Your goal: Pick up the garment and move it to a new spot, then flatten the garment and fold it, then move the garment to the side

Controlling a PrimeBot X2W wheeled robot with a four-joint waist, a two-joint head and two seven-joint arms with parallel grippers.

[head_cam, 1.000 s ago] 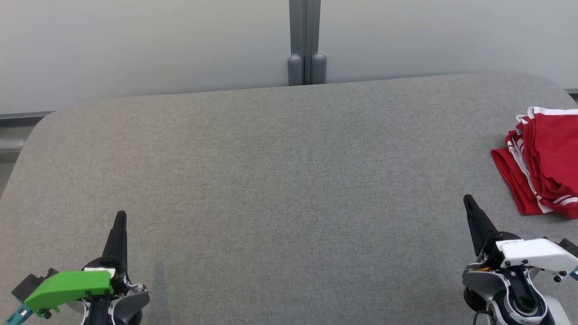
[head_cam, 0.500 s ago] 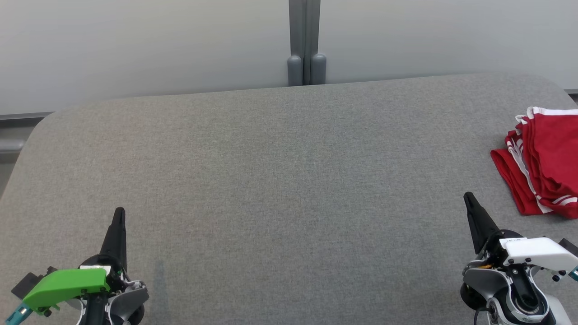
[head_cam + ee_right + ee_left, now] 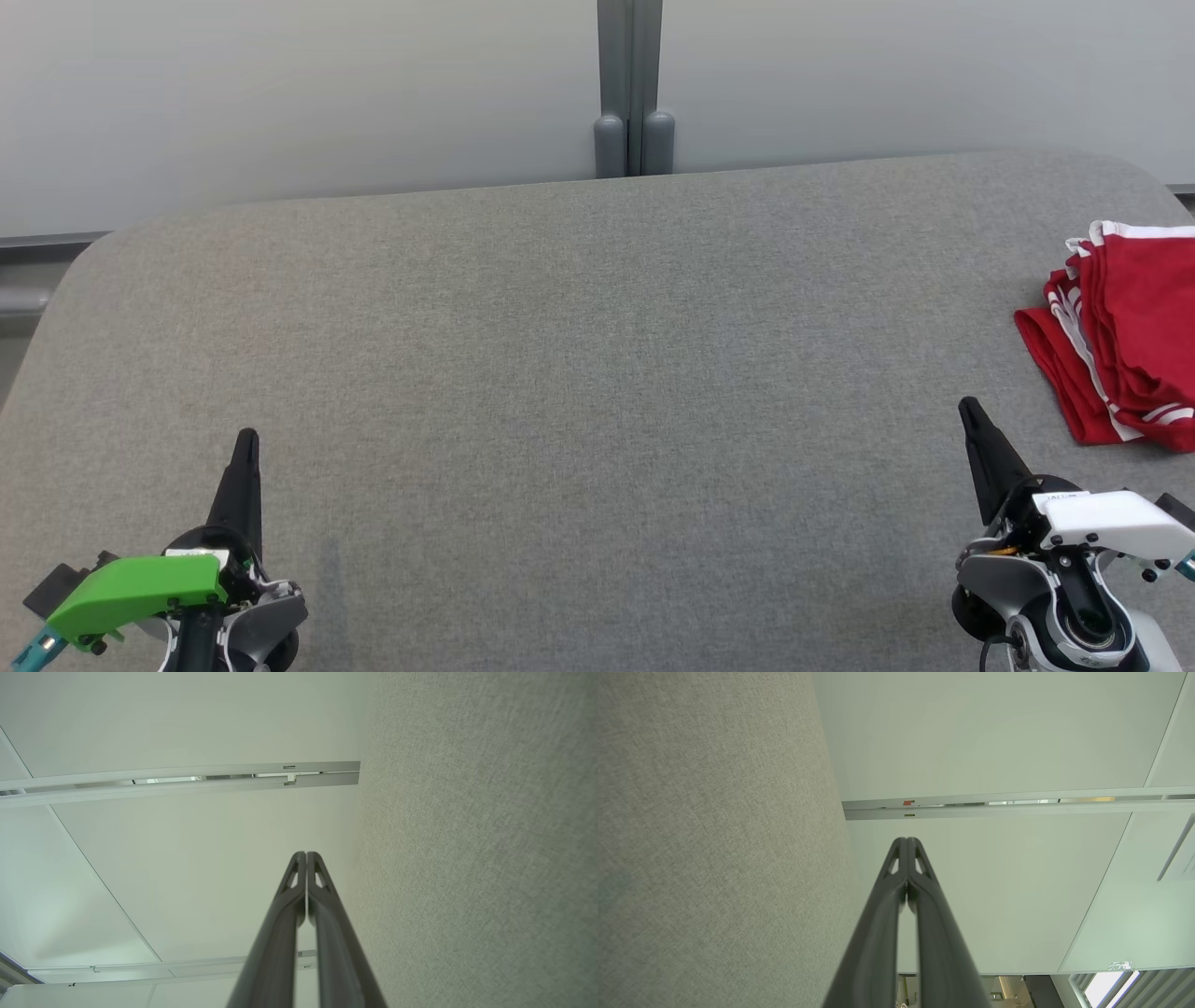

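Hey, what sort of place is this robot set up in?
Probably an indoor lab or office test room: a grey fabric-covered table, plain pale partition panels joined by a grey post behind it, and a single red garment lying near the table's right edge.

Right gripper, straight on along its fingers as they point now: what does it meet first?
Probably nothing near: the shut right gripper points out over the grey table, left of the red garment; the far wall comes first, though height is unclear.

Garment (image 3: 1134, 336) clipped at the edge
It is cut off by the head view's right border; its far side and full outline cannot be made out.
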